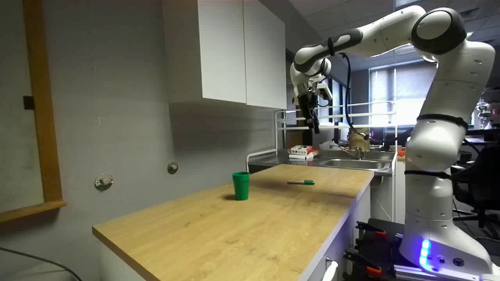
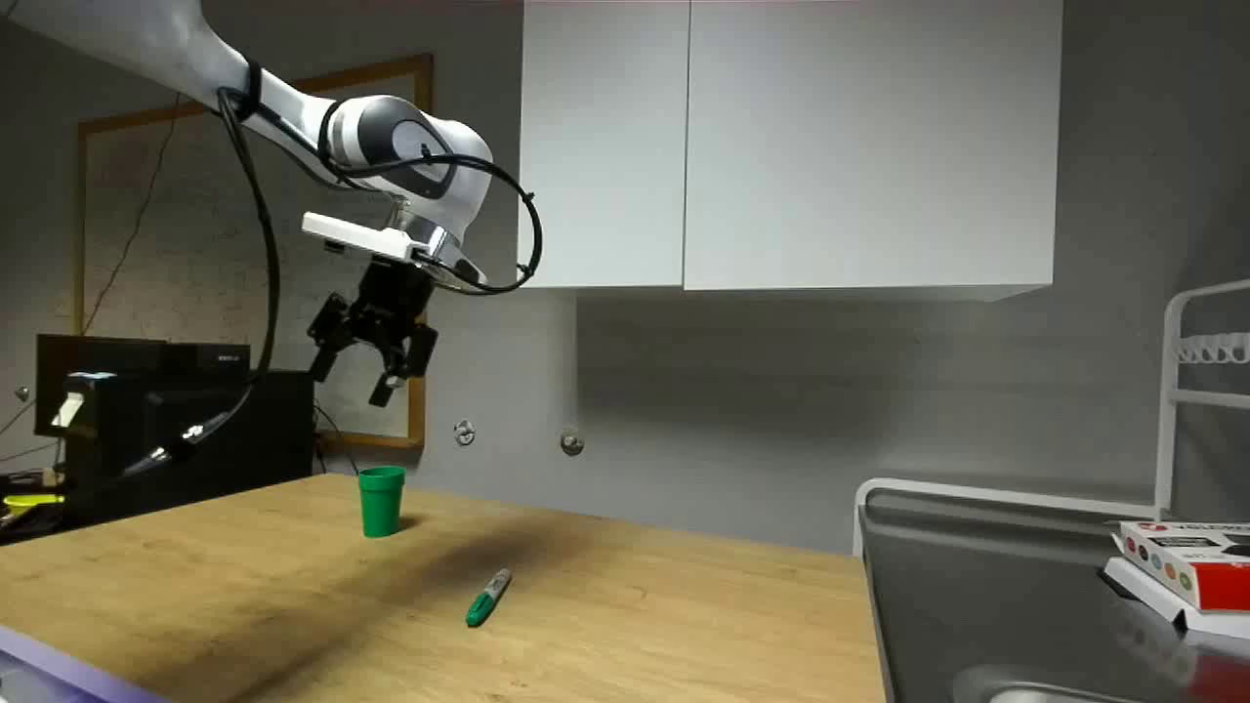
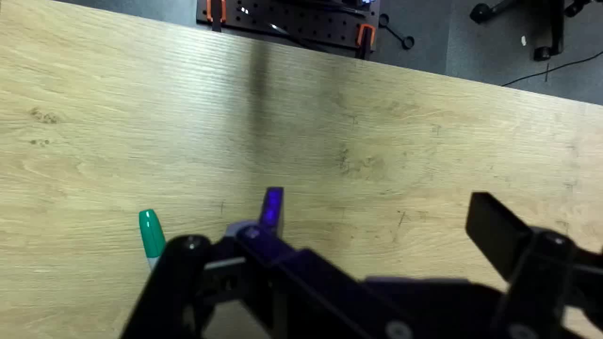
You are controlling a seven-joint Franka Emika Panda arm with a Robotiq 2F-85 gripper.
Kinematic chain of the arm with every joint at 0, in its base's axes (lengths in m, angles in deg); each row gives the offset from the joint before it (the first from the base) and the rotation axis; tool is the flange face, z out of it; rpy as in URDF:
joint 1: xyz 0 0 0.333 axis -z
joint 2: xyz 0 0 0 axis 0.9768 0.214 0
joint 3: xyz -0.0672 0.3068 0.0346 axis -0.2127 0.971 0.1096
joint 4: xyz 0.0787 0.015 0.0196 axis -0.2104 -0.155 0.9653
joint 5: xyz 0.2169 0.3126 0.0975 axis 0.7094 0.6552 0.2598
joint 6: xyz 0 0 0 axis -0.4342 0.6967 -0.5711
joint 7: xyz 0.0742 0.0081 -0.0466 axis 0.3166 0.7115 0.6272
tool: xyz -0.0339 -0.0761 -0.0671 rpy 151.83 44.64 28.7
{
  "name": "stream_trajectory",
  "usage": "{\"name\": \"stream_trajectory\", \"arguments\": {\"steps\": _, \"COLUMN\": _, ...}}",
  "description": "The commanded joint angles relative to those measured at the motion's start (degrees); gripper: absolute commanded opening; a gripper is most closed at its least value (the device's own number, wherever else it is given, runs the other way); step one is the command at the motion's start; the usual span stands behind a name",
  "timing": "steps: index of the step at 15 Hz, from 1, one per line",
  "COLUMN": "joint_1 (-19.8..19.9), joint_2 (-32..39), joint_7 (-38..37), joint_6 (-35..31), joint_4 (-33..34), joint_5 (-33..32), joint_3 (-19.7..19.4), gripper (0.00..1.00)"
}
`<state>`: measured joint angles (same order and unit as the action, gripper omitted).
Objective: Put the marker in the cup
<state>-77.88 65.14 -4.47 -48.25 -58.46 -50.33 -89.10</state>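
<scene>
Nearest you in the wrist view, your jaws stand spread wide apart across the lower half, with wood grain of the bench showing between them. In both exterior views you see them hanging well above the bench, pointing downward at a slight tilt.

Locate your marker: it lies flat on the bench, outside the cup and apart from it. Its green cap faces the bench edge on the side of your arm; its barrel is grey. In the wrist view you see the cap and a sliver of barrel at lower left, the remainder hidden behind a jaw. The cup, green and tapered toward its base, stands upright near the bench edge along the wall.

The arm rises beside the bench, a blue light lit low on it. White wall cabinets hang above the bench. At the bench end, a dark counter adjoins; on it you find a red-and-white box, and a sink set into it. Black-and-orange clamps sit at the edge of a perforated plate at the top of the wrist view.
</scene>
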Motion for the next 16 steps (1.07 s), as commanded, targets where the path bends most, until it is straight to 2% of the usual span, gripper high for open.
{"name": "stream_trajectory", "arguments": {"steps": 1, "joint_1": 1.7, "joint_2": 0.2, "joint_7": 0.4, "joint_6": 0.2, "joint_4": 0.2, "joint_5": 0.3, "joint_3": 1.4, "gripper": 1.0}}
{"name": "stream_trajectory", "arguments": {"steps": 5, "joint_1": 2.5, "joint_2": 3.1, "joint_7": 0.2, "joint_6": 0.4, "joint_4": 2.1, "joint_5": 0.2, "joint_3": 1.3, "gripper": 1.0}}
{"name": "stream_trajectory", "arguments": {"steps": 9, "joint_1": 3.8, "joint_2": 8.9, "joint_7": 1.3, "joint_6": -1.0, "joint_4": 4.8, "joint_5": -0.2, "joint_3": 0.7, "gripper": 1.0}}
{"name": "stream_trajectory", "arguments": {"steps": 16, "joint_1": 6.5, "joint_2": 20.3, "joint_7": 4.0, "joint_6": -10.2, "joint_4": 9.4, "joint_5": -0.3, "joint_3": 1.2, "gripper": 1.0}}
